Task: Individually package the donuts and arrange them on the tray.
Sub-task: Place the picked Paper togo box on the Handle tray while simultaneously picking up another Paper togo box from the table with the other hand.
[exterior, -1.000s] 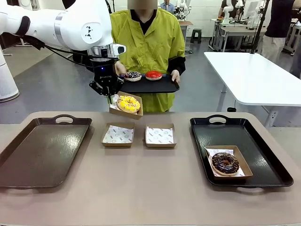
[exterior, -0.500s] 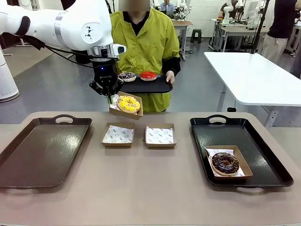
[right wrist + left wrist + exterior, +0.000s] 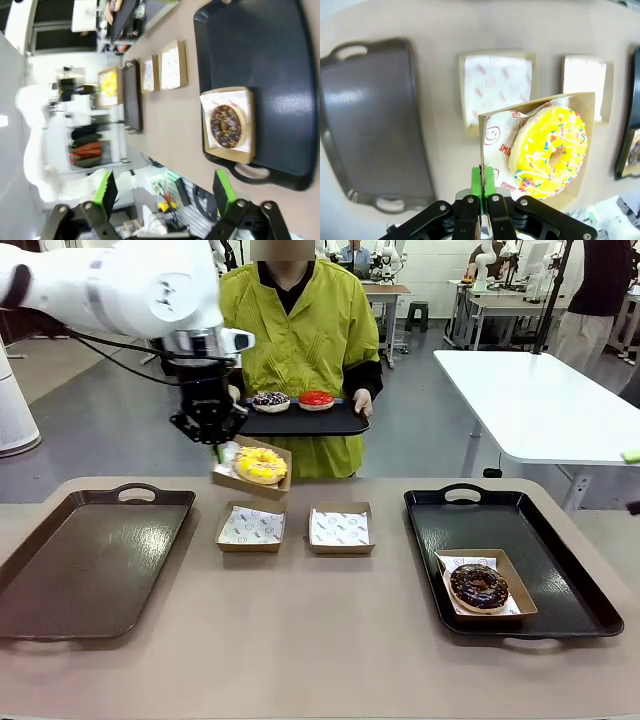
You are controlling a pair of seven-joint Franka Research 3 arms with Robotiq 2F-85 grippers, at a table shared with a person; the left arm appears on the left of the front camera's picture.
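Swung left and slightly up since a second ago, with the left tool [image 3: 218, 448] clamped shut on one thin wall of the cardboard box [image 3: 228, 476] carrying the yellow-iced donut [image 3: 260, 463]. Held in mid-air over the far side of the counter [image 3: 320, 640], above and beyond the two empty boxes [image 3: 251, 527], not yet over the left tray [image 3: 90, 560].

Pinched by a single edge and slightly tilted, so likely trouble from here:
- Donut sliding out on a sharp swing or a steeper tilt.
- Cardboard buckling or slipping between the green pads [image 3: 489, 181].
- Clipping the person's tray [image 3: 300, 422] just behind, with the purple-dark donut [image 3: 270, 400] and red donut [image 3: 316, 398] on it.

Right tool [image 3: 165, 192] spread wide, gripping nothing, raised off to the right of the right tray [image 3: 260, 60] with the boxed chocolate donut [image 3: 226, 126].
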